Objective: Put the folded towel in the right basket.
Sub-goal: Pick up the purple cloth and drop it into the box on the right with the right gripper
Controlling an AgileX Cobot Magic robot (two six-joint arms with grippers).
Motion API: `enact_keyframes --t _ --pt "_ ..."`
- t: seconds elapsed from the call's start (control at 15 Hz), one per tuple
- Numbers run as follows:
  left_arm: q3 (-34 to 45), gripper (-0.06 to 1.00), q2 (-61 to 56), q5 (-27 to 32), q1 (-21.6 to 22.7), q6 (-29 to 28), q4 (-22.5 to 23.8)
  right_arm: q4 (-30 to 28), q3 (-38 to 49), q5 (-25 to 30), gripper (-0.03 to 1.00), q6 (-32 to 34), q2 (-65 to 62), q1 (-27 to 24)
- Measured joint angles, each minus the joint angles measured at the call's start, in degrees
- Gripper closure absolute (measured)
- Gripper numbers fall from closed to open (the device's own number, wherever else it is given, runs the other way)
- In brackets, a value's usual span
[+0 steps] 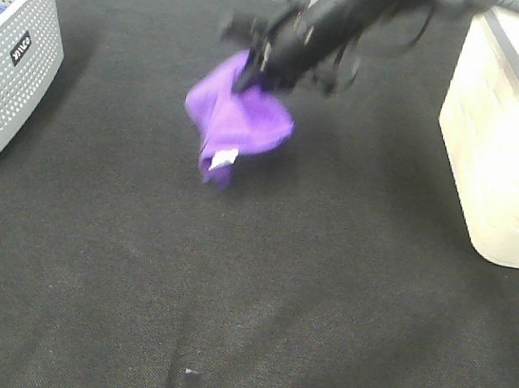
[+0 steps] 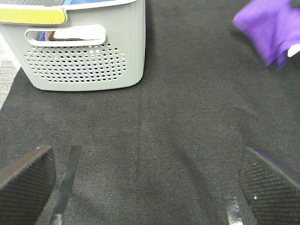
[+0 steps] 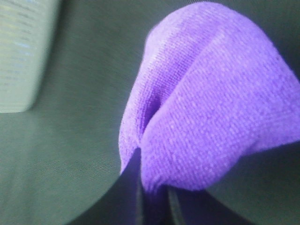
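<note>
The purple folded towel [image 1: 236,119] hangs in the air above the black cloth, held by my right gripper [image 1: 256,71], which is shut on its top edge. In the right wrist view the towel [image 3: 211,98] fills the centre and right of the frame, bunched between the fingers. The towel also shows in the left wrist view [image 2: 272,28]. The right basket [image 1: 510,141] is cream-white and stands at the right edge. My left gripper [image 2: 145,187] is open and empty, high over the cloth, with its fingertips [image 2: 23,180] far apart.
A grey perforated basket [image 1: 10,56] stands at the left edge and shows in the left wrist view [image 2: 84,51] with items inside. Black cloth [image 1: 255,299] covers the table. A small tape strip [image 1: 188,386] lies near the front.
</note>
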Motion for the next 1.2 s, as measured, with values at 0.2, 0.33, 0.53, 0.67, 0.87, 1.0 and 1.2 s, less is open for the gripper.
enact_keyframes --t 0.2,0.33,0.53,0.67,0.87,1.0,1.2 --pt "0.0 -0.04 0.0 0.0 0.0 0.0 0.0 -0.7 0.0 5.0 0.91 -0.8 -9.0 -5.4" --pt "0.0 -0.04 0.0 0.0 0.0 0.0 0.0 -4.6 0.0 9.1 0.91 -0.9 -16.2 -11.5" --pt "0.0 -0.04 0.0 0.0 0.0 0.0 0.0 -9.3 0.0 11.7 0.91 -0.6 -21.8 -19.9" --pt "0.0 -0.04 0.0 0.0 0.0 0.0 0.0 -11.1 0.0 12.9 0.91 -0.5 -22.7 -25.7" --pt "0.0 -0.04 0.0 0.0 0.0 0.0 0.0 -13.8 0.0 13.5 0.91 -0.5 -22.7 -31.2" --pt "0.0 -0.04 0.0 0.0 0.0 0.0 0.0 -19.1 0.0 13.6 0.91 -1.3 -22.6 -34.6" --pt "0.0 -0.04 0.0 0.0 0.0 0.0 0.0 -27.6 0.0 13.5 0.91 0.3 -19.1 -35.4"
